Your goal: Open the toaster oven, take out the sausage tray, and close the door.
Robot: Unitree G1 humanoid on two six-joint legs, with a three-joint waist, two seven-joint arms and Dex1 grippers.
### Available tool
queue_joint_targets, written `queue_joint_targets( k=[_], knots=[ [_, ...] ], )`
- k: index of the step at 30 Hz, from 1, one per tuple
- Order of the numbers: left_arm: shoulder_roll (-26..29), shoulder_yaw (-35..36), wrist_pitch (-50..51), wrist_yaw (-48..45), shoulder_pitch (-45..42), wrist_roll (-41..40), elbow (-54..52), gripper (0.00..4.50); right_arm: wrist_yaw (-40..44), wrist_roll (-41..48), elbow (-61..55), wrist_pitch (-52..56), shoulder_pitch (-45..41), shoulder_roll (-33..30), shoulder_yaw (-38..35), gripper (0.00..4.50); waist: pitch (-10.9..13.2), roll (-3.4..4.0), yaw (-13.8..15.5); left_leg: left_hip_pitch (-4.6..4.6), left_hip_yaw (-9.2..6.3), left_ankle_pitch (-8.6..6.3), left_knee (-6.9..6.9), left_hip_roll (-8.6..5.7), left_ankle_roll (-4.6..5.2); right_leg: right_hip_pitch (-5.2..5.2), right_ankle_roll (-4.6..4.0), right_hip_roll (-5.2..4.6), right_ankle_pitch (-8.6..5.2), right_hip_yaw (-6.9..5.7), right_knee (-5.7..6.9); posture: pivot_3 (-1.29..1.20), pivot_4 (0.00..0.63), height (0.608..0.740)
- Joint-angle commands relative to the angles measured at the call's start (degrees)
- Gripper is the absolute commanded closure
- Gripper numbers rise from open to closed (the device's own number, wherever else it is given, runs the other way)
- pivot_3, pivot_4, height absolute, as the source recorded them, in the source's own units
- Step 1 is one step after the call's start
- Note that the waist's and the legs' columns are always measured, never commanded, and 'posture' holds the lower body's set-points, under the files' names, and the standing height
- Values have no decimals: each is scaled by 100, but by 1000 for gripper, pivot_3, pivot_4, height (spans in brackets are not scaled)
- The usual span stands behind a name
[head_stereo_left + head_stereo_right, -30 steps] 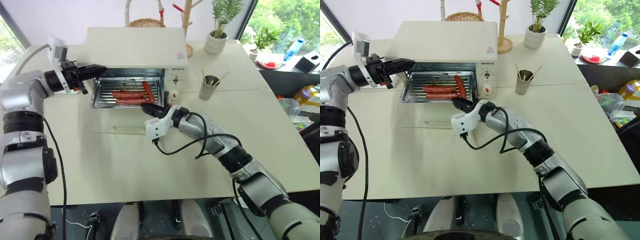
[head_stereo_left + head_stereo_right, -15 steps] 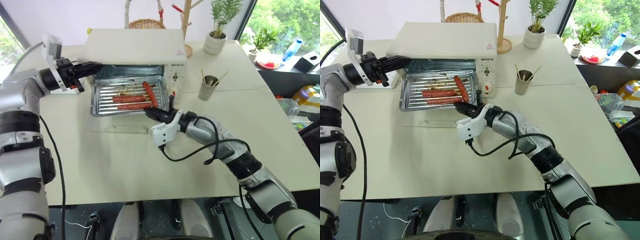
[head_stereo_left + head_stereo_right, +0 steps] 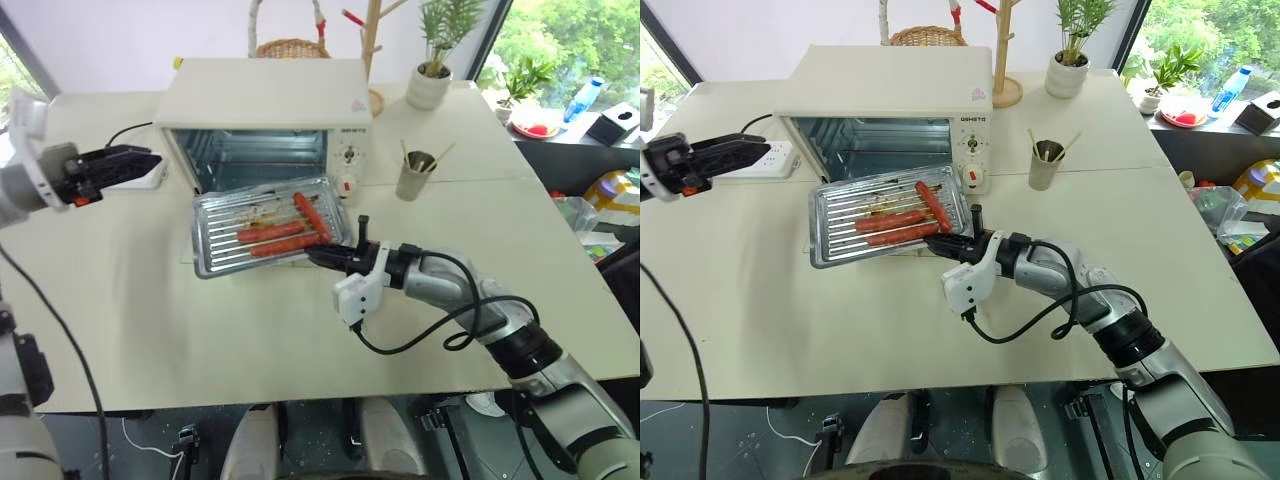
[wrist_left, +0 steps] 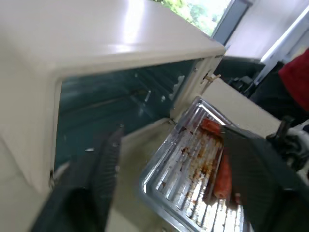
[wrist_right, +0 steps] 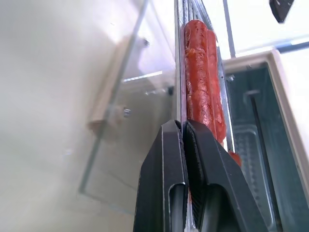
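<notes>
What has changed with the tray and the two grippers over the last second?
The right gripper, shut on the sausage tray at its edge, has drawn it out of the toaster oven and above the lowered door. The left gripper has opened and pulled back away from the oven. The oven stays put, its door still down, and three sausages remain on the tray.
</notes>
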Motion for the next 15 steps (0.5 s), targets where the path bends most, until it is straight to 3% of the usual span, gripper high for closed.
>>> queue_joint_targets(
  k=[1,6,15],
  knots=[
    [60,702,988,102,1300,-685,-1124,28,-73,301,-236,-567,67,-174,-264,4500,0,0,-16,6,-4,0,-3,4,0,2,0,-2,0,6,-1,0,150,740],
    [-426,1444,1893,805,2639,-1420,-2285,28,-145,390,-158,-1245,194,-269,-275,4500,-4,-16,52,11,-9,-1,2,30,1,9,-2,7,0,13,-2,0,150,740],
    [-1523,1992,3011,2306,2970,-2547,-3328,28,3,544,-154,-1766,490,-420,-296,4500,-6,-18,167,22,-5,-1,16,30,0,27,-6,4,2,17,-7,0,150,740]
  ],
)
